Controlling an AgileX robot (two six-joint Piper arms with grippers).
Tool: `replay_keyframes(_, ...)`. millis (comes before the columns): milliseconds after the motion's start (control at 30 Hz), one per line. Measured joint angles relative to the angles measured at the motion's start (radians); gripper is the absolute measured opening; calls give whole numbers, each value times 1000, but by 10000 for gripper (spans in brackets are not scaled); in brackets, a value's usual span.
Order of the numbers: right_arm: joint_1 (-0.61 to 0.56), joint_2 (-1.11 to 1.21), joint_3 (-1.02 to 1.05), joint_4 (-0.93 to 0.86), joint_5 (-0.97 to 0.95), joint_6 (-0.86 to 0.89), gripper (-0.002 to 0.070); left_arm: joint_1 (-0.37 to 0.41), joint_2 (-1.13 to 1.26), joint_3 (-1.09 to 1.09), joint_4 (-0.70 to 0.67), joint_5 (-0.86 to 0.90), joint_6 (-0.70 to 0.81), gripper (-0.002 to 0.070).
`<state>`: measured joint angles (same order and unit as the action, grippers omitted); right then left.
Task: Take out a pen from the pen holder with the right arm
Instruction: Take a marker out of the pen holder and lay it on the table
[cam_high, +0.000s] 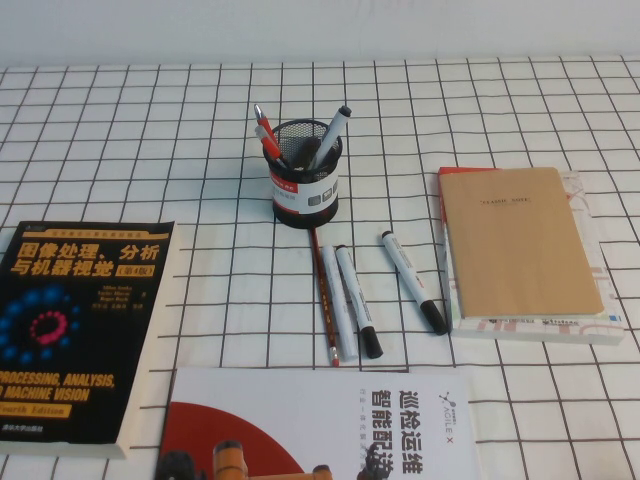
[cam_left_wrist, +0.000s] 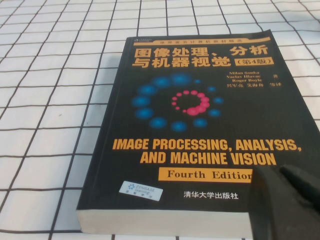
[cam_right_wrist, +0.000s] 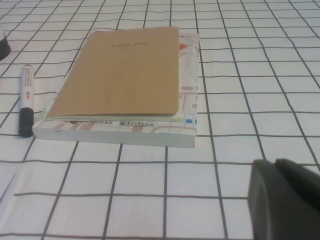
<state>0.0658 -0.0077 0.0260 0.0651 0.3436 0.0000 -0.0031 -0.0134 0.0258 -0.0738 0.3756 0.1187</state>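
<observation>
So, way off to the left of the black wire-mesh pen holder (cam_high: 306, 175), and nearer the robot, there's a thick black paperback textbook (cam_high: 75, 335). The left gripper (cam_left_wrist: 286, 197) hovers over its near corner, and I honestly can't tell if that one is open or closed. The holder itself stands upright on the white gridded tablecloth (cam_high: 150, 130). Two red pens (cam_high: 264, 132) poke out on its left side and a grey-capped marker (cam_high: 331, 134) leans out to the right. Just in front of the holder, a red pencil (cam_high: 323, 295) and two white markers (cam_high: 357, 300) lie loose on the cloth. Right of the holder is a tan notebook (cam_high: 520, 240) stacked on a white book (cam_high: 540, 328). The right gripper (cam_right_wrist: 280, 192) hangs over bare cloth on the near side of that stack, well apart from the holder, jaws pressed together on nothing. I'd say the reach hasn't begun. Next it needs to spread the jaws, travel across to above the holder and come down on one pen that sticks out. The grey-capped marker looks closest, and a straight-up lift should keep the holder from tipping. Only the high view shows the holder's pens, but it shows neither gripper. The right wrist view gives that gripper, the stack and one marker beside it. The left wrist view gives just the textbook cover and its gripper.
</observation>
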Motion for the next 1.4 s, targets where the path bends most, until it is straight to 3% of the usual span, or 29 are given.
replay_keyframes(300, 0, 0, 0, 174, -70, 0, -16, 0, 0, 0, 0, 0, 0, -5)
replay_keyframes(633, 0, 0, 0, 601, -273, 0, -16, 0, 0, 0, 0, 0, 0, -5)
replay_keyframes(800, 0, 0, 0, 628, -312, 0, -16, 0, 0, 0, 0, 0, 0, -4)
replay_keyframes(1033, 0, 35, -88, 580, -180, 0, -16, 0, 0, 0, 0, 0, 0, -4)
replay_keyframes(1400, 0, 536, -424, 507, 83, -87, -16, 0, 0, 0, 0, 0, 0, -4)
